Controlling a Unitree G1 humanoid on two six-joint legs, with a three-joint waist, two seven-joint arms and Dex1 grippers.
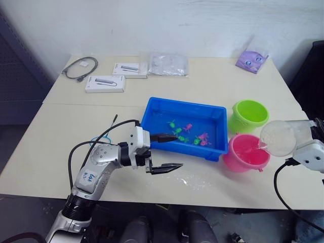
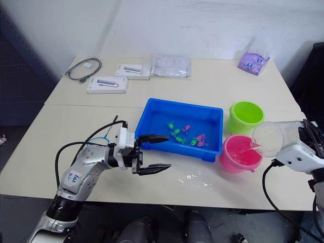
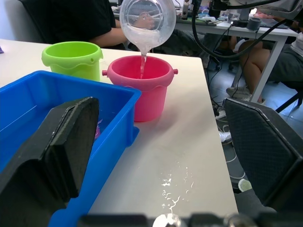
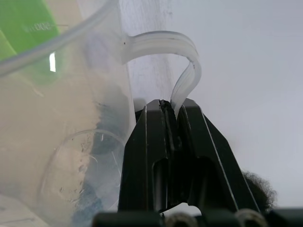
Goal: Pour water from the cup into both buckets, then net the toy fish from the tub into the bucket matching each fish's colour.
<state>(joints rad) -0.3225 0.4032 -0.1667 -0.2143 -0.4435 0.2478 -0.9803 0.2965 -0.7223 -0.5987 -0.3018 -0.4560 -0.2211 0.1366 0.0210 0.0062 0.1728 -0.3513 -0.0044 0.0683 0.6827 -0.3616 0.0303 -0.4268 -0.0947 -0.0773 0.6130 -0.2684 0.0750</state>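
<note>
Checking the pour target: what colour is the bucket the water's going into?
Pink bucket, clearest in the left wrist view.

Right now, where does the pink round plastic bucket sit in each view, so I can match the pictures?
Left eye view: pink round plastic bucket, lower right, beside the blue tub's near right corner.
Right eye view: lower right too.
Left wrist view: upper middle, water streaming in from the clear plastic cup.
Right wrist view: not seen.
Shared landmark: the lime green bucket next to it.
</note>
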